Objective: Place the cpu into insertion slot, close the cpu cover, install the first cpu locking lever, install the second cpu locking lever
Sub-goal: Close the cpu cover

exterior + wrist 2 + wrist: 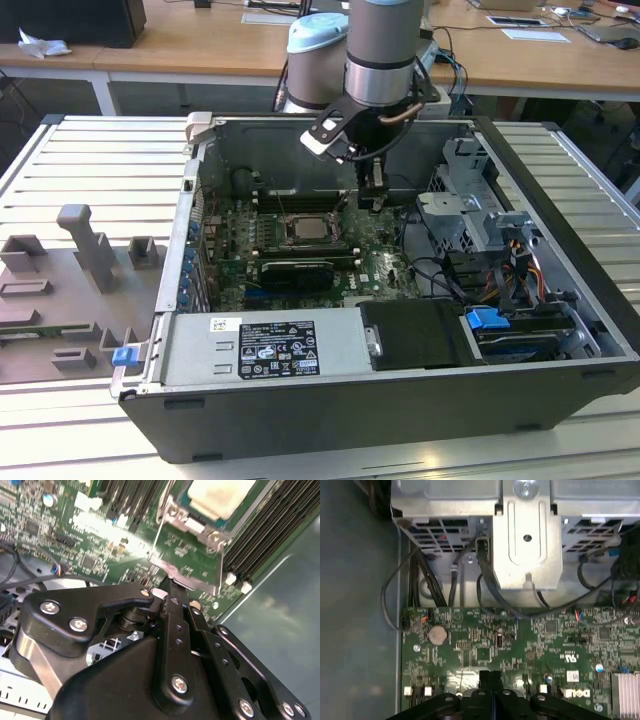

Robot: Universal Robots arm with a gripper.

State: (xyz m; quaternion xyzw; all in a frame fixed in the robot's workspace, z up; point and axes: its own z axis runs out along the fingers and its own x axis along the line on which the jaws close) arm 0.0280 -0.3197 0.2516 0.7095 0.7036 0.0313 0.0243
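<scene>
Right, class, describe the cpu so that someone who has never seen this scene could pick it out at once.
Look inside the open computer case, at the green motherboard. Near the board's middle sits the insertion slot, a silvery-rimmed square, flanked by memory slots. The cpu is the flat pale square in that slot; its neighbours are long, narrow and black.

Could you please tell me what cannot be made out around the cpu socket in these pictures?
1. The cpu: cut off by the picture's top edge in the second wrist view.
2. The insertion slot: too small in the exterior view to tell whether it is latched.
3. The pincer: in the first wrist view its own dark body hides what its tip touches.
</scene>
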